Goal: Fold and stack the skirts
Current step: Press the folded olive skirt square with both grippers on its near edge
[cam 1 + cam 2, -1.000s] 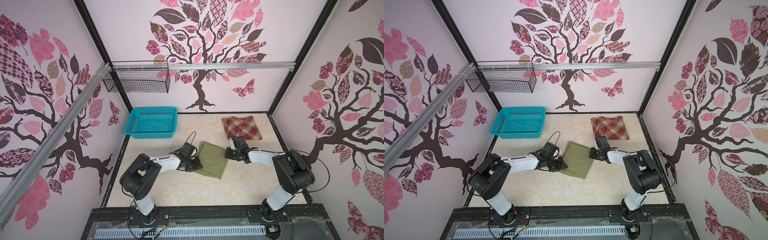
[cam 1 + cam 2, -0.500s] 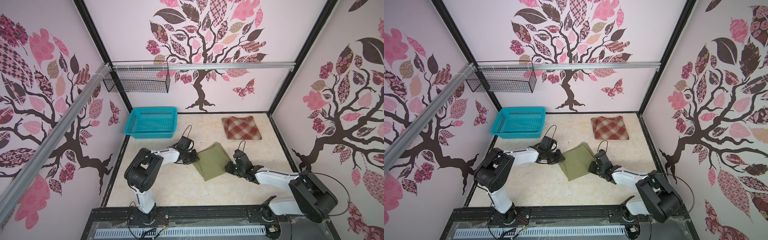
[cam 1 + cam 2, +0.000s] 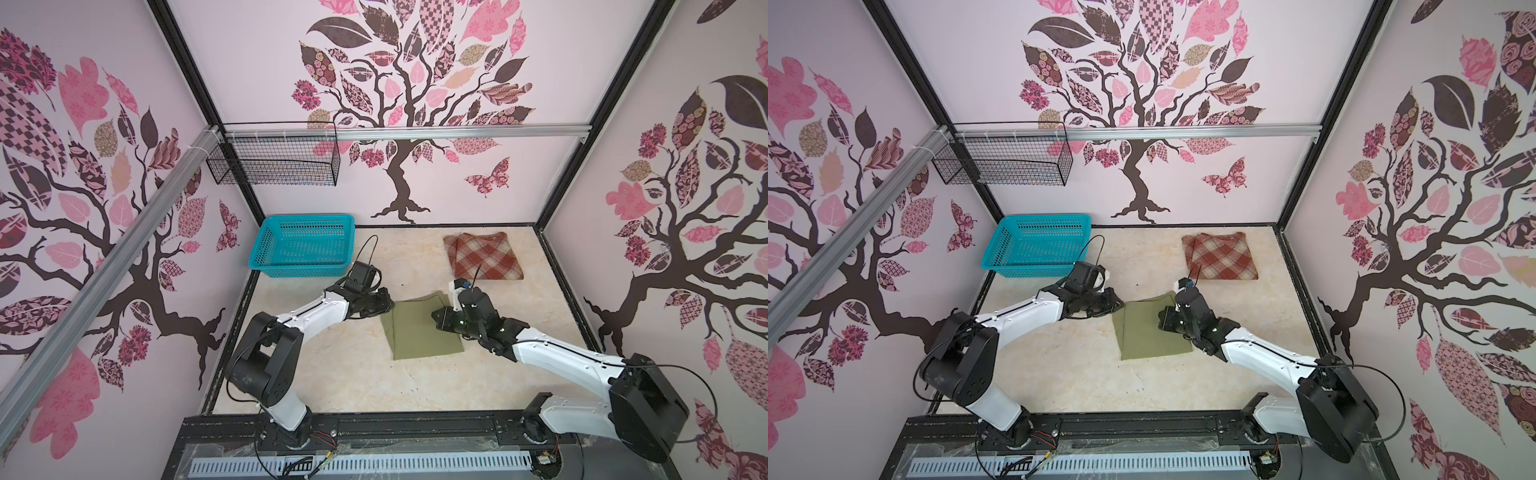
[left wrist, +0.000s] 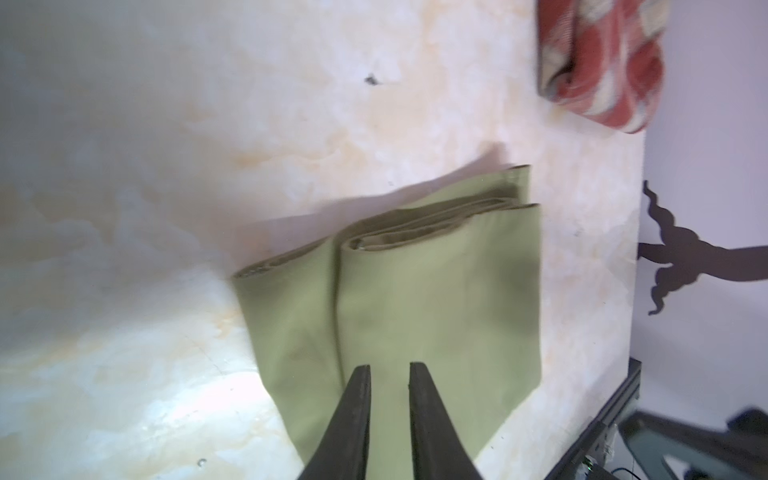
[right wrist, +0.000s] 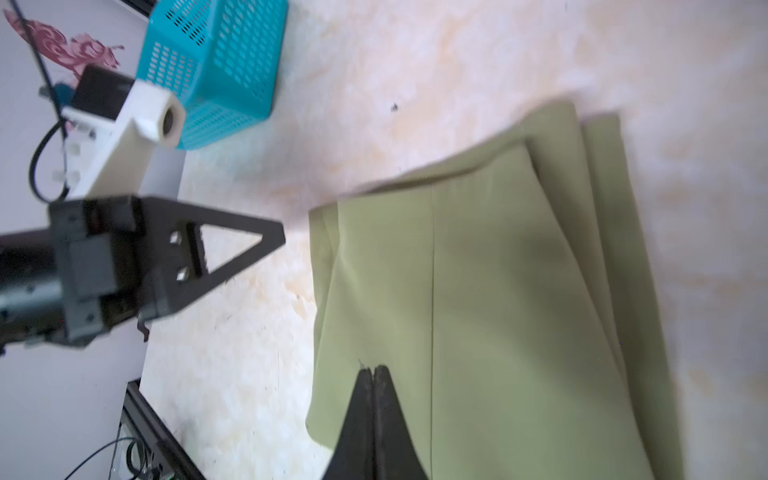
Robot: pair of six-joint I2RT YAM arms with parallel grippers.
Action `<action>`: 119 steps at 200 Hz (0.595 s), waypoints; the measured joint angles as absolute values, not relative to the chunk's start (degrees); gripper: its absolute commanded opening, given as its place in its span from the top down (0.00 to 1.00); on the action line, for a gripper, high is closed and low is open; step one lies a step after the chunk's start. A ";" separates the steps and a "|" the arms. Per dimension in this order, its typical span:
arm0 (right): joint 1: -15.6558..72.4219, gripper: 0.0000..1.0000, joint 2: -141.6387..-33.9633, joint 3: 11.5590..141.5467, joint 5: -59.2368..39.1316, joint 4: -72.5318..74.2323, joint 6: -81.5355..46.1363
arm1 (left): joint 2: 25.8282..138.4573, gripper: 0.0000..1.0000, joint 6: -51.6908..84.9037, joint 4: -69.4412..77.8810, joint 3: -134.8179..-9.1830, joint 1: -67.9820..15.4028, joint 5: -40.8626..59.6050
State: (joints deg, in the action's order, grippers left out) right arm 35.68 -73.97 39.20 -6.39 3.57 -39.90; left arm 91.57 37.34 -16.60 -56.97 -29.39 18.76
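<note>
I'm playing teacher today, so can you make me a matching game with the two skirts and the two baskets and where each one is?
Things:
1. plaid skirt
2. green skirt
3. turquoise basket
4. wire basket

Places:
A. standing at the far left corner of the table
B. hanging up high, off the table
C. folded in the middle of the table
D. folded at the far right of the table

Pairs: 1-D, 2-C, 3-A, 4-B

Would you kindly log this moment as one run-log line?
olive-green skirt: folded flat | plaid skirt: folded, unstacked | left gripper: open, empty | right gripper: shut over olive-green skirt
</note>
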 measured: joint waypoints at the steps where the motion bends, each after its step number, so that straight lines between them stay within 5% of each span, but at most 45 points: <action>1: 35.53 1.00 -74.08 39.31 -6.52 3.62 -39.81 | 91.39 0.79 37.34 -16.58 -56.97 -29.56 18.68; 119: 28.60 1.00 -93.58 47.62 -12.25 0.64 -29.32 | 96.12 0.79 39.57 -13.30 -52.36 -35.38 16.64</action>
